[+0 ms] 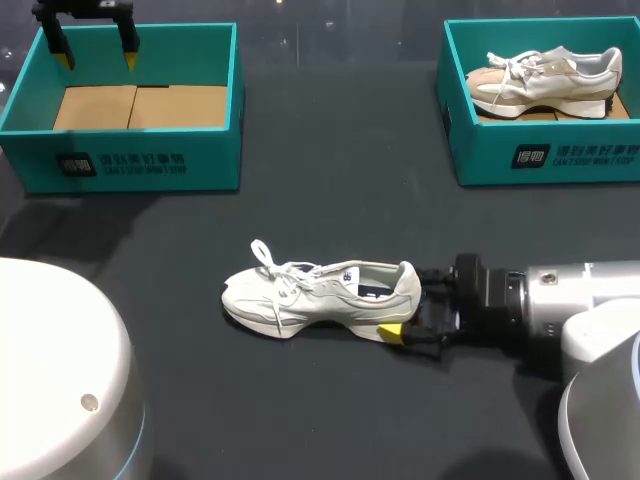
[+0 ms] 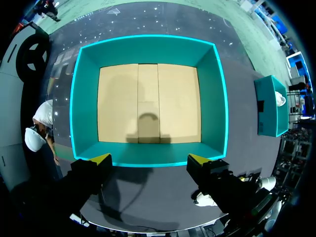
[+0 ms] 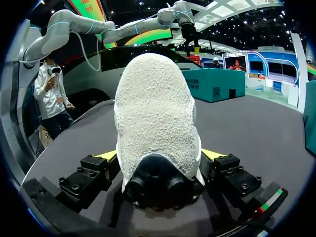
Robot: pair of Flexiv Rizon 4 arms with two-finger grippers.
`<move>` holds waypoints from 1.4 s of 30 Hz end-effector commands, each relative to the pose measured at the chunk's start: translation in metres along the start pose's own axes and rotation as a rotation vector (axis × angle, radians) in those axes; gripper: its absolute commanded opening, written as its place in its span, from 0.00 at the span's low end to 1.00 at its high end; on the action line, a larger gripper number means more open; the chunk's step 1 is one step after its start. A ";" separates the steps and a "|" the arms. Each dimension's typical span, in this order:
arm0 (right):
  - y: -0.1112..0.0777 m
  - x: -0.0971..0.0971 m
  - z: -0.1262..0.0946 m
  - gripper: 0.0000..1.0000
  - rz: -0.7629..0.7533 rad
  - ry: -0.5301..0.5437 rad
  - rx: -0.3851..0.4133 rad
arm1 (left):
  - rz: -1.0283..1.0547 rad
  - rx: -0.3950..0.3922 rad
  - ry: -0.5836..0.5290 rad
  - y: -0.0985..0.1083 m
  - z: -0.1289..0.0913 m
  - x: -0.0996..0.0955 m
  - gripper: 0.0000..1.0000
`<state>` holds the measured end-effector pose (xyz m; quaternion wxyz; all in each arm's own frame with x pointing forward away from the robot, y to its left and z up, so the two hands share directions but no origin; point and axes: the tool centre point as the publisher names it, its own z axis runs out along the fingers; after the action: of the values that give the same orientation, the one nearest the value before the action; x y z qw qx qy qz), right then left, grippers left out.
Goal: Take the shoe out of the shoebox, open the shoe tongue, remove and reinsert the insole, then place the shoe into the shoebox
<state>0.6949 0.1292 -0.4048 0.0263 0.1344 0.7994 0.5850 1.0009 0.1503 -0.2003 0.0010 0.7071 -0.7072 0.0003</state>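
Observation:
A white sneaker [image 1: 320, 295] stands on its sole on the dark table, toe to the left. My right gripper [image 1: 405, 310] is at its heel. In the right wrist view the heel [image 3: 155, 118] sits between the spread fingers of that gripper [image 3: 158, 155], which is open, a yellow tip on either side. The far fingertip is hidden behind the heel in the head view. My left gripper [image 1: 97, 58] hangs open above the empty teal shoebox [image 1: 190, 160] at the back left. In the left wrist view this gripper [image 2: 149, 159] holds nothing, with the box [image 2: 148, 44] below.
A second teal shoebox [image 1: 545, 155] at the back right holds another white-and-tan sneaker [image 1: 545, 80]. Both boxes stand near the table's far edge. The left box [image 3: 212, 84] also shows beyond the heel in the right wrist view.

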 end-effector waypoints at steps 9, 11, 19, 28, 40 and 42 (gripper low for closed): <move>0.001 -0.003 0.010 0.00 -0.008 0.014 0.016 | 0.000 0.000 -0.001 0.000 0.000 0.000 1.00; 0.003 -0.004 0.011 0.00 -0.021 0.031 0.021 | 0.000 0.000 -0.001 0.000 0.000 0.000 1.00; 0.010 -0.010 0.012 0.00 -0.057 0.073 0.031 | 0.000 0.000 -0.001 0.000 0.000 0.000 1.00; 0.004 -0.014 0.006 0.00 -0.052 0.084 0.037 | 0.000 0.000 -0.001 0.000 0.000 0.000 1.00; -0.001 -0.014 0.001 0.00 -0.048 0.085 0.038 | 0.000 0.000 -0.001 0.000 0.000 0.000 1.00; -0.001 -0.015 0.000 0.00 -0.050 0.093 0.041 | 0.000 0.000 -0.001 0.000 0.000 0.000 1.00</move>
<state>0.7094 0.1303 -0.4069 0.0038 0.0892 0.8133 0.5749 1.0009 0.1503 -0.2003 0.0010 0.7071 -0.7072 0.0003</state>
